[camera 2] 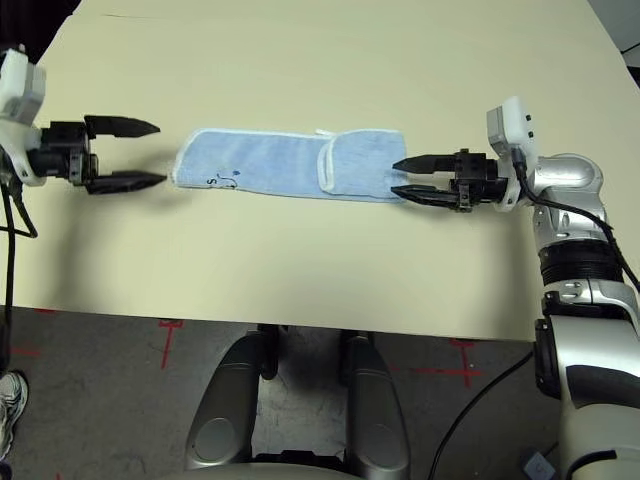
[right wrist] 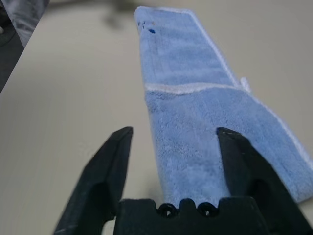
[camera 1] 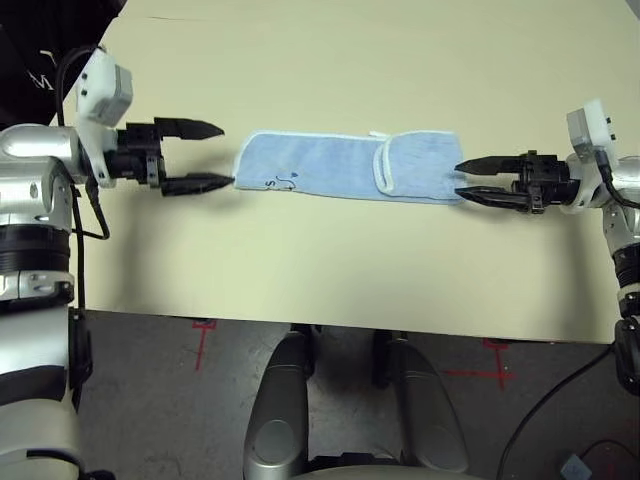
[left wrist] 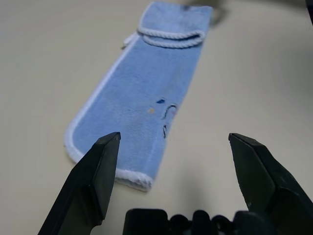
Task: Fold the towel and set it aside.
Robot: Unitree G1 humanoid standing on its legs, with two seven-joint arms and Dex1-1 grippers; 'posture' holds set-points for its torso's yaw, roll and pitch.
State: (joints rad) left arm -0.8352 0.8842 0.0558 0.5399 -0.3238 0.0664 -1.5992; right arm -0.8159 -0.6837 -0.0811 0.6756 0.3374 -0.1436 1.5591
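Both grippers stand open w/ nothing held: left gripper (camera 1: 205, 156) has its fingers spread wide just off the towel's left end, right gripper (camera 1: 468, 181) sits at the right end, fingers parted, tips at the cloth edge; can't tell if they touch it. Surface = plain cream tabletop (camera 1: 330, 270), matte, bare apart from the cloth. Below the near edge: grey floor w/ red tape crosses (camera 1: 203, 328). Arms come in from opposite sides, roughly level, silver forearms w/ black fingers pointing toward each other along the towel's long axis. Towel (camera 1: 320, 165) lies flat mid-tabletop btwn the two grippers, a long narrow strip, light-blue terry, fuzzy nap, white stitched edging. Right end is doubled back over itself, forming a shorter flap w/ a rounded white hem. Small dark embroidered mark (camera 1: 283, 183) near the left end; tiny white tag (camera 1: 377, 134) pokes out at the far edge.
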